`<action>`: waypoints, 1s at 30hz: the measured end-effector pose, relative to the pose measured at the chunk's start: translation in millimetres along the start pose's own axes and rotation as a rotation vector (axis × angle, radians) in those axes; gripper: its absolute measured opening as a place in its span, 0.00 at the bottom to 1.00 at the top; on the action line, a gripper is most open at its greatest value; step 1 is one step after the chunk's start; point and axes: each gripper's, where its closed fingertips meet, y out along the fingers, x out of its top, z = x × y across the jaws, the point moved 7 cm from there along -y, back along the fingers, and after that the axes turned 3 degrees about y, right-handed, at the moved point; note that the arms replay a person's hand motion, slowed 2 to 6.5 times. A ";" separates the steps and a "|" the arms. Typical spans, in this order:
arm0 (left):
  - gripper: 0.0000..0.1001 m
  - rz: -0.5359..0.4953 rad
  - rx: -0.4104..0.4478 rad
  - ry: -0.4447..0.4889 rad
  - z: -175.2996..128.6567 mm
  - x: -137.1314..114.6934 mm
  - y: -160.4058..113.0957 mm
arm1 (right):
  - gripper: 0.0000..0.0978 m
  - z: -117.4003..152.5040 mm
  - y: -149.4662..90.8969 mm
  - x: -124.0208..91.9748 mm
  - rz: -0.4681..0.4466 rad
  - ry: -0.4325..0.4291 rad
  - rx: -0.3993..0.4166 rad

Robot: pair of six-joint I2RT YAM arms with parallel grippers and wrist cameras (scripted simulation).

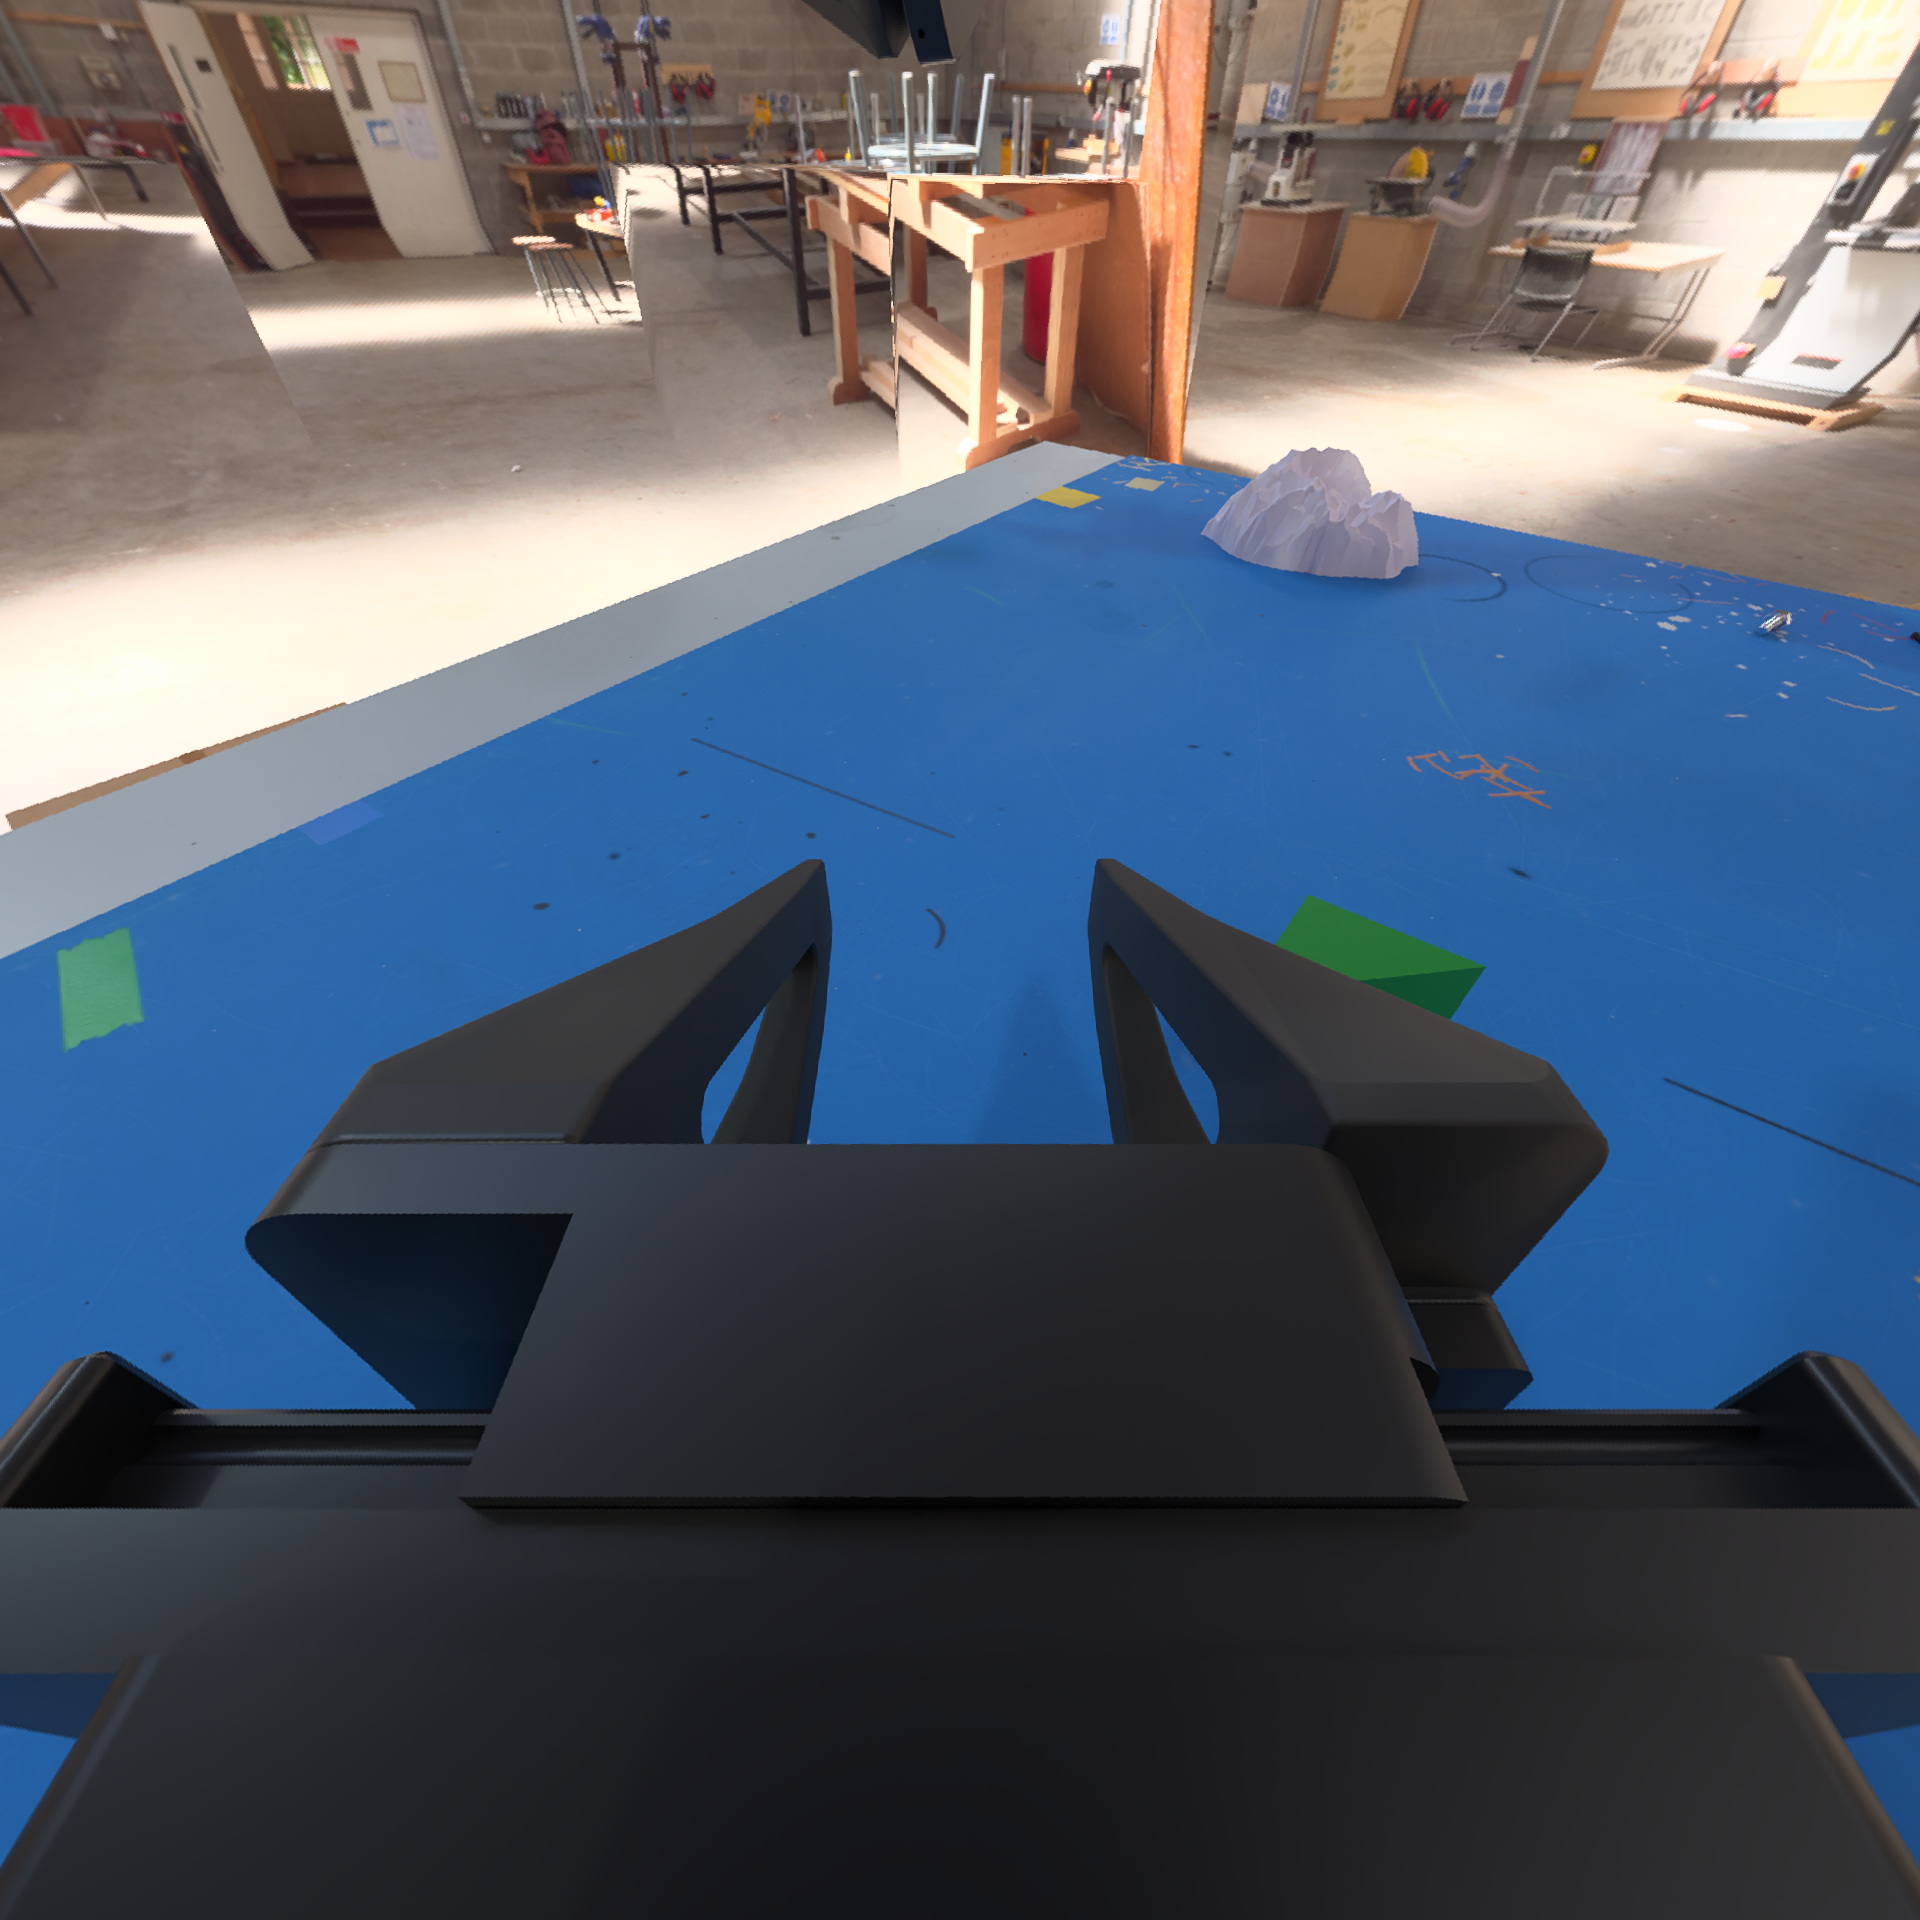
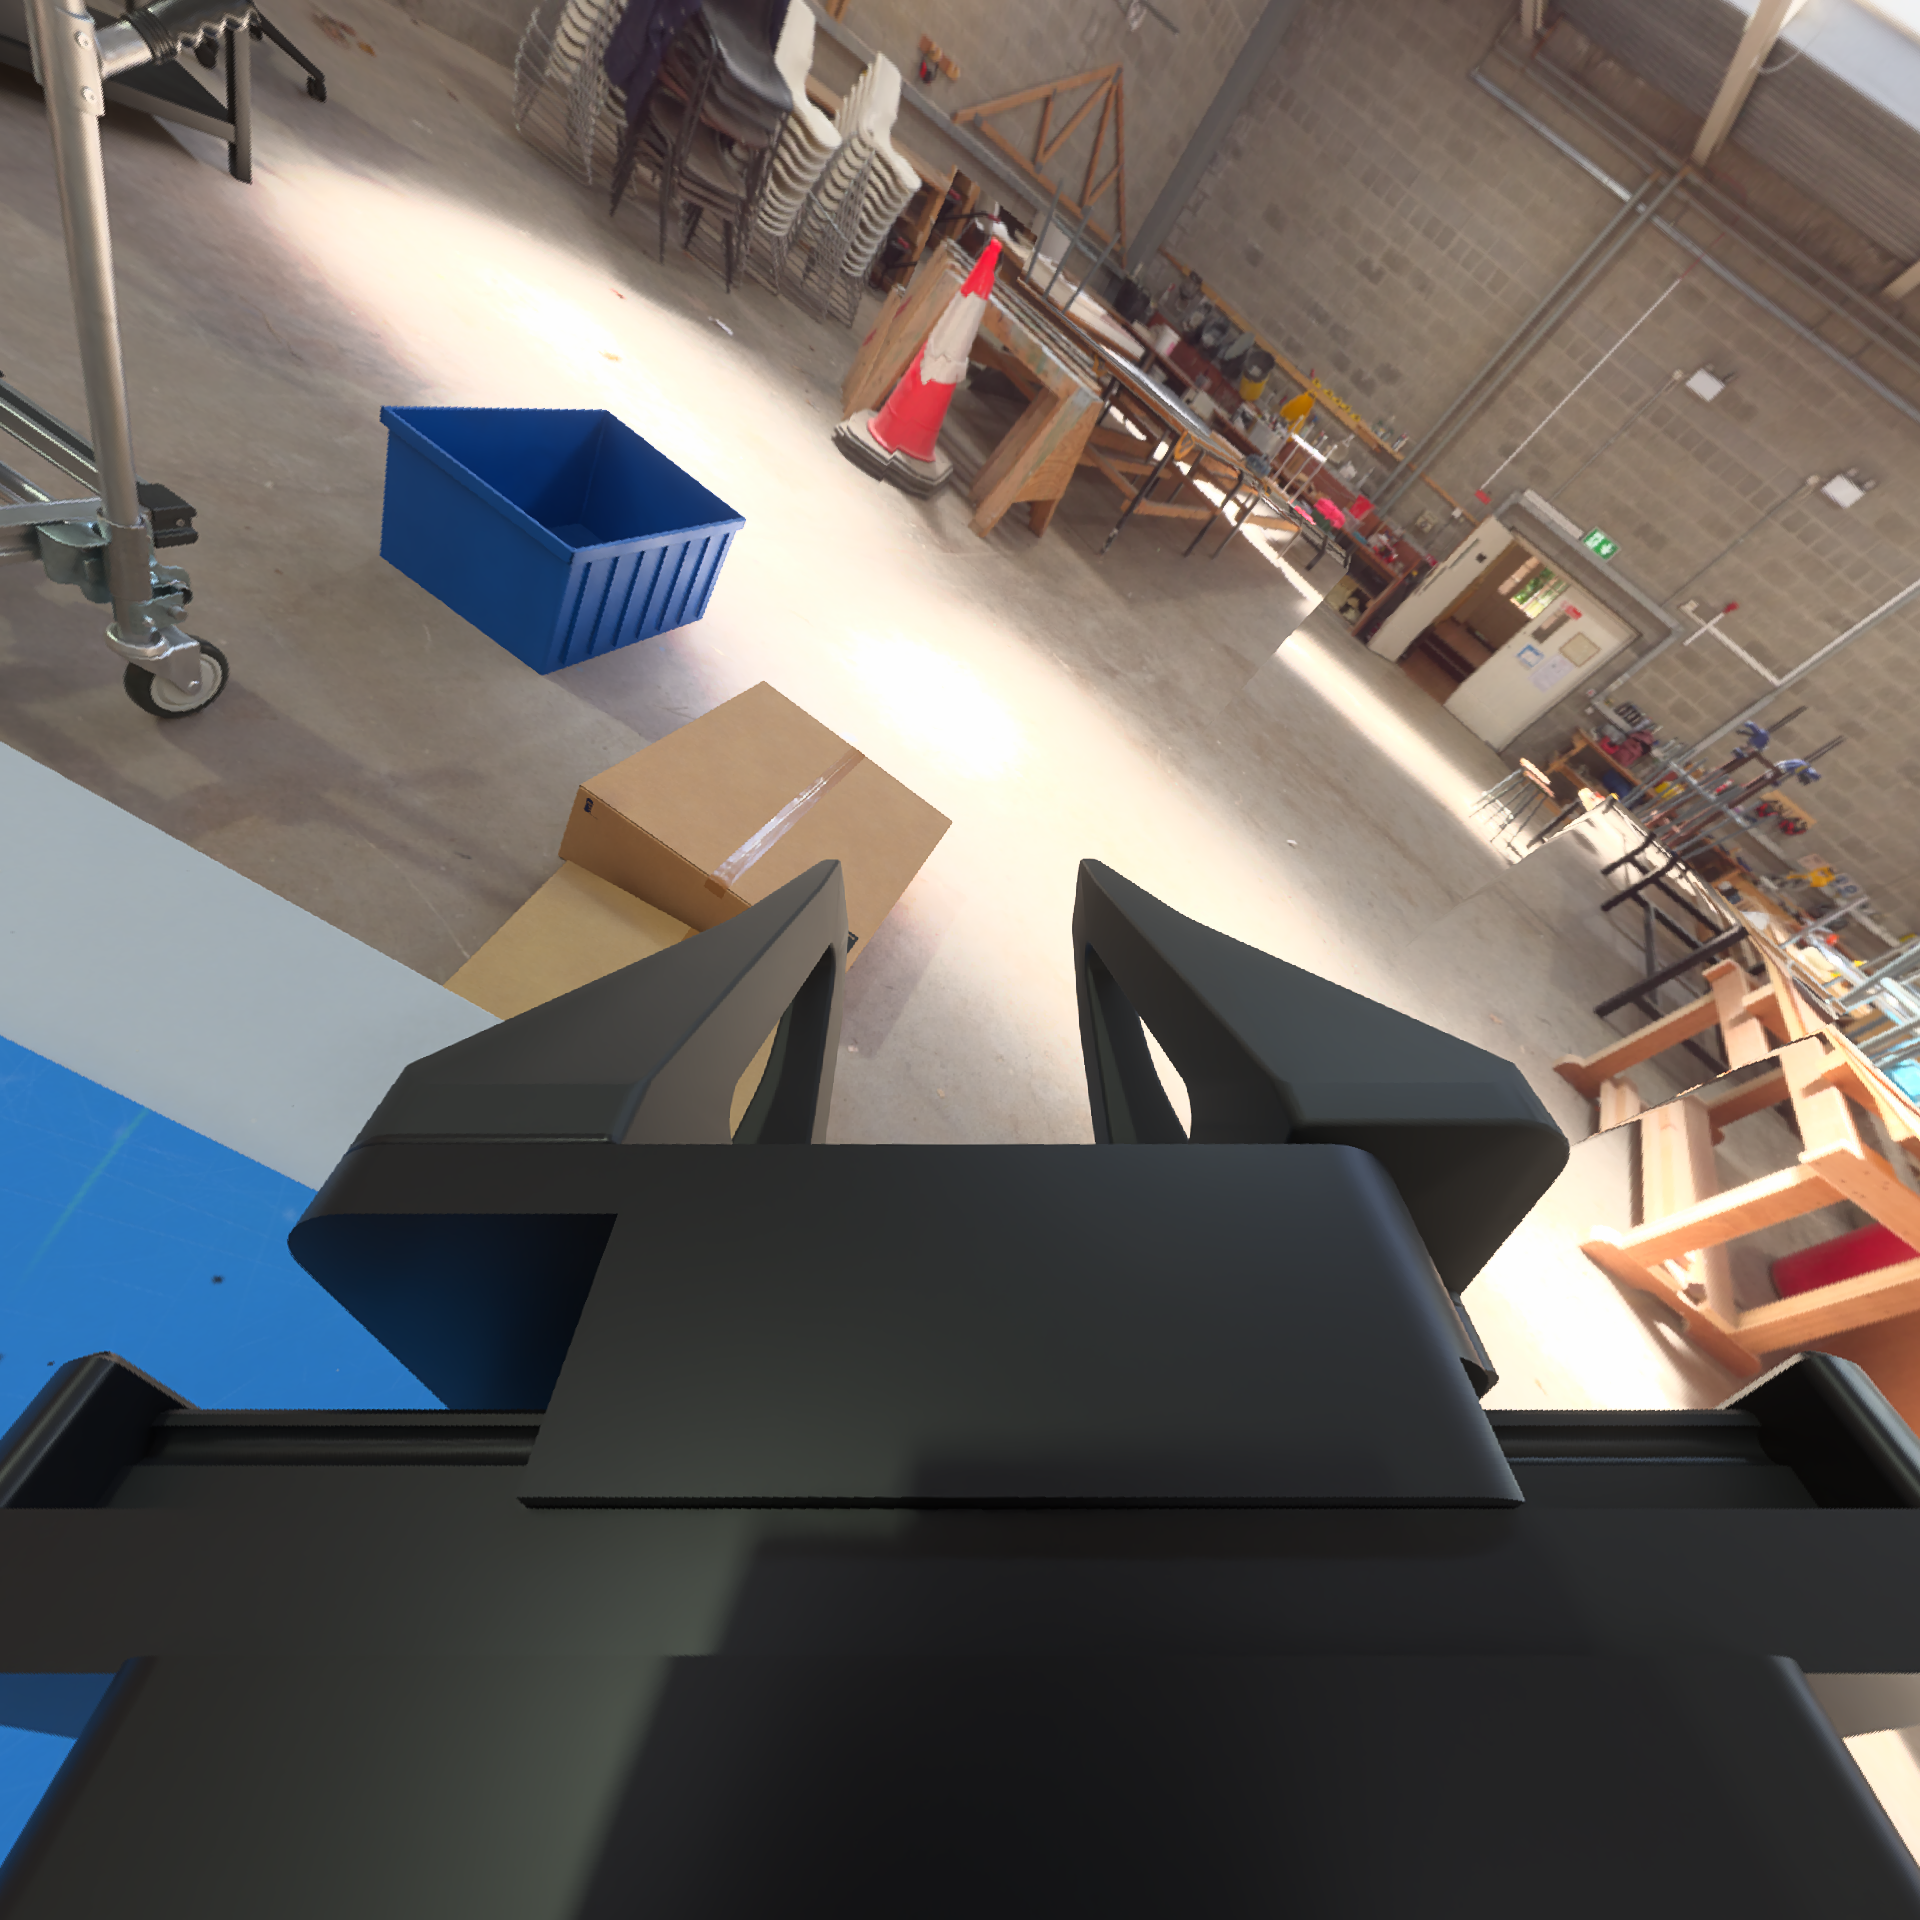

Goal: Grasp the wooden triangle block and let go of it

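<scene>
1. Your blue worktop (image 1: 1039,675) runs past the left frame edge.
2. Left gripper (image 1: 958,883) fingers spread wide, empty.
3. Right gripper (image 2: 956,883) likewise, over the floor.
4. The green triangle block (image 1: 1382,961) lies half hidden behind the left gripper's finger (image 1: 1195,997).

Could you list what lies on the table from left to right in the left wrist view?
Green tape → left gripper → pale crumpled lump → green block, partly hidden behind the gripper's finger.
</scene>
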 end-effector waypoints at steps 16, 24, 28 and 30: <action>0.42 0.001 -0.001 0.000 -0.3 -0.2 0.2 | 0.38 -0.4 -1.3 -1.5 0.002 0.000 -0.001; 0.42 0.002 -0.002 0.001 -0.6 -0.3 0.4 | 0.37 -0.8 -2.6 -1.1 0.002 -0.001 -0.001; 0.42 0.002 -0.003 0.001 -0.8 -0.3 0.5 | 0.37 -0.6 -4.5 -1.1 0.002 -0.005 0.002; 0.42 0.002 -0.003 0.001 -1.0 -0.4 0.7 | 0.37 -0.5 -5.8 -1.0 0.002 -0.009 0.004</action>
